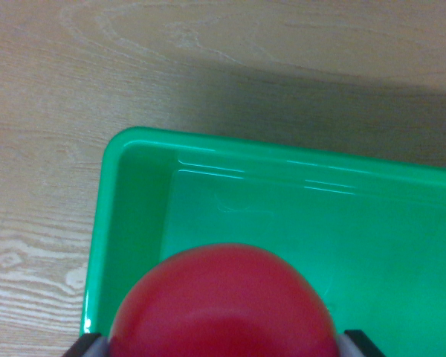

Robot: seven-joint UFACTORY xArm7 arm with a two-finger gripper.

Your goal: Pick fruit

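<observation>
Clamped on the round, smooth red fruit (224,305) at six o'clock, the gripper (223,343) hangs over the glossy green plastic bin (134,149); I'd lower centrally before releasing, clear of its nine o'clock wall.

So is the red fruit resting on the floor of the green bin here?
Cannot tell. The wrist view looks down on the red fruit, which hides whatever lies beneath it, so no contact or gap with the green bin shows.
</observation>
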